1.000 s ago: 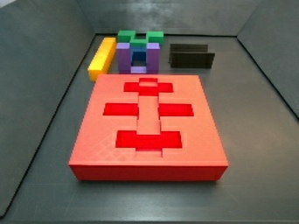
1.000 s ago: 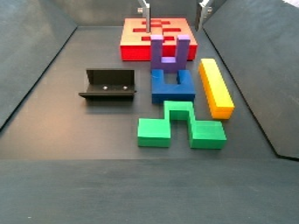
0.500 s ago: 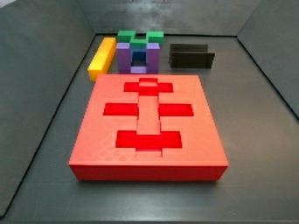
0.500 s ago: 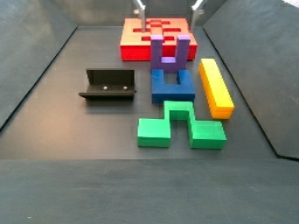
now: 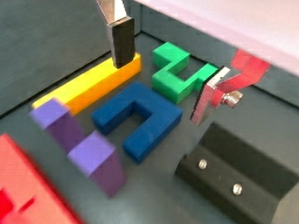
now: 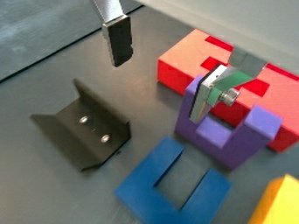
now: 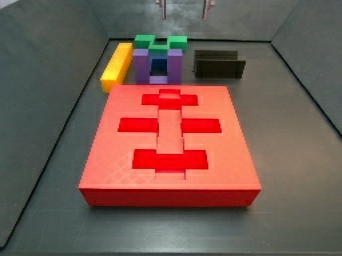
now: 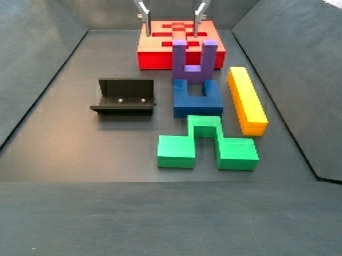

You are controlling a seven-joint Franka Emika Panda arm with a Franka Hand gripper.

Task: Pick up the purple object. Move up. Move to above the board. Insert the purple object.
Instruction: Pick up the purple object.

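The purple object stands prongs up next to the board's end, beside the blue block, in both side views (image 7: 159,63) (image 8: 189,60) and both wrist views (image 5: 79,144) (image 6: 229,136). The red board (image 7: 171,140) (image 8: 151,40) lies flat; its corner shows in a wrist view (image 6: 176,66). My gripper (image 7: 185,9) (image 8: 171,12) hangs high above the floor, open and empty. In both wrist views the gripper (image 5: 166,74) (image 6: 163,70) has wide-apart fingers with nothing between them; the purple object lies below, off to one side.
A blue arch block (image 8: 197,98) (image 5: 140,122), a yellow bar (image 8: 246,98) (image 7: 118,65) and a green notched block (image 8: 205,142) (image 5: 181,68) lie around the purple object. The fixture (image 8: 123,97) (image 7: 219,65) (image 6: 82,131) stands beside them. Grey walls ring the floor.
My gripper has moved sideways and come lower; its fingertips now show at the top of both side views. The pieces have not moved.
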